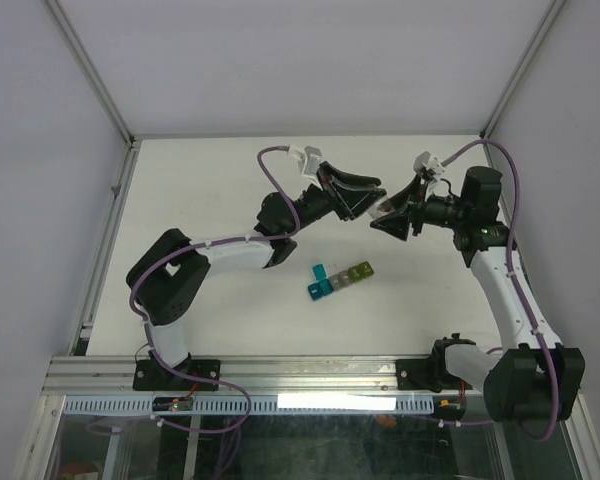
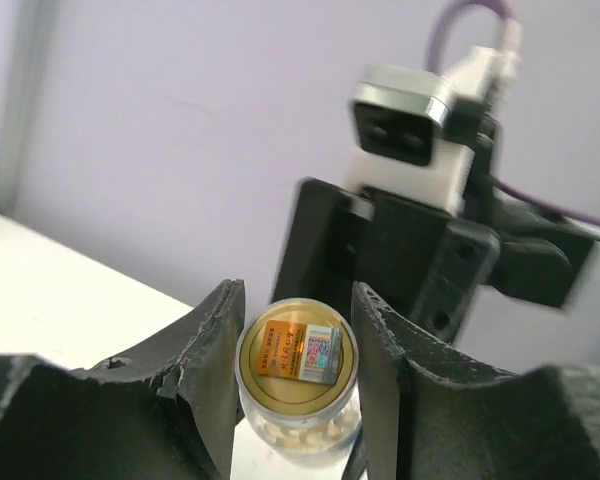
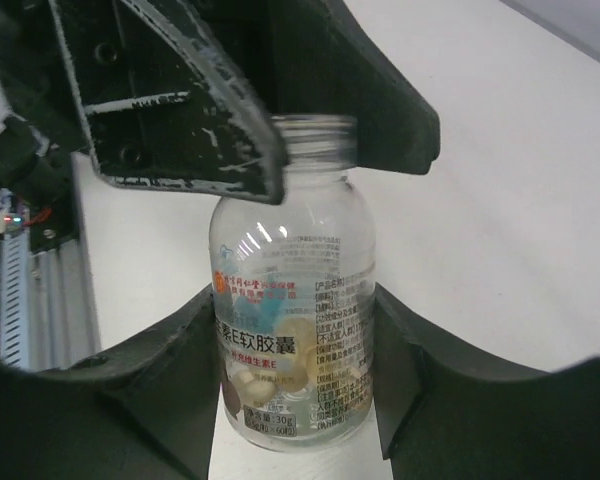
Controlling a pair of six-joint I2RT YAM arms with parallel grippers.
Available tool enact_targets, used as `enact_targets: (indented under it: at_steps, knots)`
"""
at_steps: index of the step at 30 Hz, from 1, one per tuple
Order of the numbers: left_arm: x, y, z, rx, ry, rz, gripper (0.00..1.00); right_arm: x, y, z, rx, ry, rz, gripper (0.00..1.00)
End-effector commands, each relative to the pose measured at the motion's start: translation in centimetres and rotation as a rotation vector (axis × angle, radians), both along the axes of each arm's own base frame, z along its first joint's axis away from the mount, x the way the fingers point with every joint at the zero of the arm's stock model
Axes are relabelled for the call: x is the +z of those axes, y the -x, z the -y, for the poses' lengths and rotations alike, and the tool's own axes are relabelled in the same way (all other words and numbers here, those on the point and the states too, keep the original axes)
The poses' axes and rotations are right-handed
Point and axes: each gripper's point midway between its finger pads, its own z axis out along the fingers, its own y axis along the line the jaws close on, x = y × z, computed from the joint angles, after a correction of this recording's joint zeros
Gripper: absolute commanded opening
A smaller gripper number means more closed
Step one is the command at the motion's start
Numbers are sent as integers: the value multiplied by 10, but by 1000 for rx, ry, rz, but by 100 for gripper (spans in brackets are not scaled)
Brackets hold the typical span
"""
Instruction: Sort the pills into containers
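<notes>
In the top view, the left hand (image 1: pixel 380 194) and right hand (image 1: pixel 383 220) cover most of the bottle (image 1: pixel 382 207). The containers (image 1: pixel 340 279) are too small for me to check contents. Left wrist view: the cap hides most of the bottle; the right arm (image 2: pixel 430 250) is blurred. Right wrist view: left fingers (image 3: pixel 210 130) hide part of the neck, so I cannot confirm the cap (image 2: pixel 298 352) there.
</notes>
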Motion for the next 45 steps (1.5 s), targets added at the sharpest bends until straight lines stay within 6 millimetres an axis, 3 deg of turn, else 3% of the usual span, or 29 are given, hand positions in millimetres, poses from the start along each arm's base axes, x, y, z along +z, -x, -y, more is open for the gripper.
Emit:
enact_targets:
  at_steps: [1, 5, 9, 10, 13, 14, 15, 19, 23, 26, 30, 37, 42, 45]
  knots:
    - [12, -17, -12, 348, 173, -149, 0, -6, -48, 18, -285, 158, 141, 0]
    - [-3, -37, -13, 498, 175, -286, 0, -5, -57, 27, -376, 199, 198, 0]
    - [7, -28, -6, 435, 188, -280, 0, -2, -44, 15, -266, 119, 154, 0]
    - [11, -24, -9, 423, 196, -267, 7, 1, -38, 13, -225, 82, 135, 0]
    - [30, -7, -26, 387, 237, -152, 72, 10, -22, 13, -123, -15, 92, 0]
    - [42, 2, -36, 365, 271, -90, 89, 11, -16, 13, -94, -36, 84, 0]
    - [47, 11, -42, 327, 279, -43, 98, 12, -10, 12, -61, -51, 81, 0]
    - [62, 24, -60, 155, 272, 26, 99, 18, 10, 6, 56, -79, 95, 0]
    - [62, 20, -69, -68, 262, -25, 99, 20, 25, 2, 146, -92, 109, 0]
    - [55, 25, -56, -202, 236, -27, 98, 22, 30, 1, 174, -95, 119, 0]
    - [49, 25, -40, -280, 203, -12, 85, 23, 31, 1, 175, -90, 123, 0]
    - [41, 29, -22, -309, 141, 28, 78, 24, 28, 2, 163, -85, 120, 0]
    - [40, 37, -16, -331, 131, 69, 62, 25, 26, 3, 151, -85, 112, 0]
    - [40, 39, -14, -333, 124, 84, 61, 26, 25, 3, 147, -88, 104, 0]
